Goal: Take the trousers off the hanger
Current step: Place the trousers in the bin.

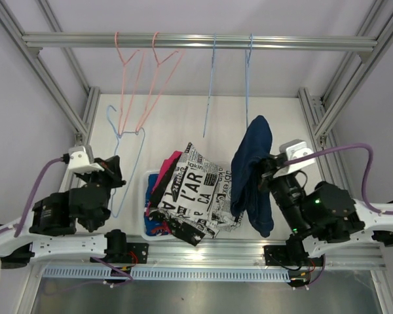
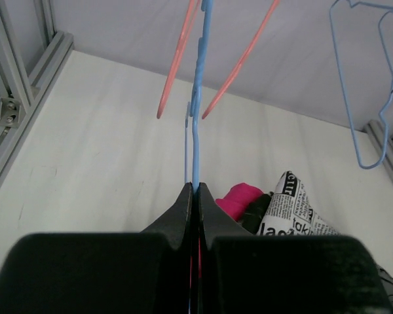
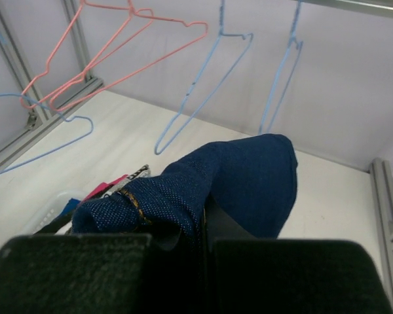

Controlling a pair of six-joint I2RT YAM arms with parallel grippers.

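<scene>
Since the other trousers (image 1: 196, 190) lie heaped in the basket (image 1: 147, 190) on the counter (image 1: 183, 124), only the denim trousers (image 1: 252, 176) are left. They are draped high from the right claw (image 1: 265, 171). From above I cannot tell whether they are clear of the rail hanger (image 1: 247, 85). Both arms reach up and forward.

On the left wrist, the left claw (image 2: 194, 190) is pressed together on a loose blue hanger (image 2: 198, 98), pointing upward.

On the right wrist, the claw pinches the denim, its fingers buried in cloth.
</scene>
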